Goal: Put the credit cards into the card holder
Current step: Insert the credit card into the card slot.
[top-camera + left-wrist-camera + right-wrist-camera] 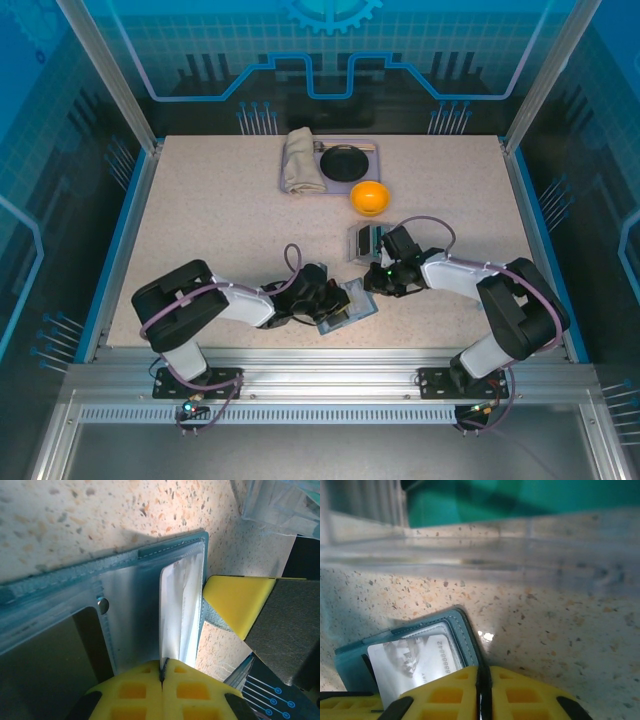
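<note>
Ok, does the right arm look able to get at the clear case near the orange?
Probably yes: the clear case lies right beside the right gripper, with nothing between them. But that gripper looks shut on a corner of the card holder, so it must let go first.

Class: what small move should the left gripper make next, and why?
Probably push the pale credit card deeper: the left gripper pinches its edge, it looks only partly inside the card holder's pocket, and the right gripper steadies the holder's edge.
</note>
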Controlling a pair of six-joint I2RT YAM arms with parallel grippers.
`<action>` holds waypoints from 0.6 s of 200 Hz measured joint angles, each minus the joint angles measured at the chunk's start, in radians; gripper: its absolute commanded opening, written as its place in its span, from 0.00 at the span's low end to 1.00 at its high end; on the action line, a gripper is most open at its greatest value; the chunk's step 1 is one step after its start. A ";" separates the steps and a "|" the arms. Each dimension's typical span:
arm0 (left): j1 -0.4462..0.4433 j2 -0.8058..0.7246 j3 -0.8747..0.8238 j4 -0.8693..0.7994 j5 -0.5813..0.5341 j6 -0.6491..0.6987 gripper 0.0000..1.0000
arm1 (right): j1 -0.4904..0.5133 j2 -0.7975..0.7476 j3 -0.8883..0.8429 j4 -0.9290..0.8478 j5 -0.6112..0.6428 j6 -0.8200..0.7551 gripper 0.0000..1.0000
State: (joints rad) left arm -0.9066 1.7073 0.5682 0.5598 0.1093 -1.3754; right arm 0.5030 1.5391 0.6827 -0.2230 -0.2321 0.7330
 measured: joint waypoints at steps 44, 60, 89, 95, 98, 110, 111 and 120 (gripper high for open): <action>-0.002 -0.008 0.000 -0.006 0.000 -0.005 0.20 | 0.000 0.000 0.023 -0.048 -0.008 -0.004 0.25; -0.003 -0.029 0.000 -0.034 -0.002 -0.004 0.23 | 0.001 0.000 0.039 -0.086 -0.013 -0.017 0.26; -0.003 -0.061 0.002 -0.101 -0.008 0.018 0.24 | 0.002 -0.006 0.066 -0.156 -0.012 -0.049 0.36; -0.003 -0.064 0.003 -0.111 -0.008 0.021 0.24 | 0.002 -0.010 0.069 -0.168 -0.012 -0.055 0.37; -0.003 -0.064 0.005 -0.115 -0.008 0.023 0.24 | 0.002 -0.013 0.071 -0.176 -0.011 -0.055 0.38; -0.003 -0.065 0.011 -0.130 -0.008 0.029 0.23 | 0.002 -0.026 0.076 -0.205 -0.008 -0.069 0.41; -0.003 -0.065 0.011 -0.131 -0.008 0.029 0.23 | 0.002 -0.028 0.077 -0.208 -0.007 -0.068 0.41; -0.003 -0.065 0.015 -0.140 -0.008 0.036 0.23 | 0.002 -0.041 0.081 -0.227 -0.003 -0.079 0.42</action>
State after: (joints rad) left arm -0.9096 1.6424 0.5831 0.4202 0.1013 -1.3396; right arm 0.5049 1.4979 0.7635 -0.4496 -0.2352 0.6544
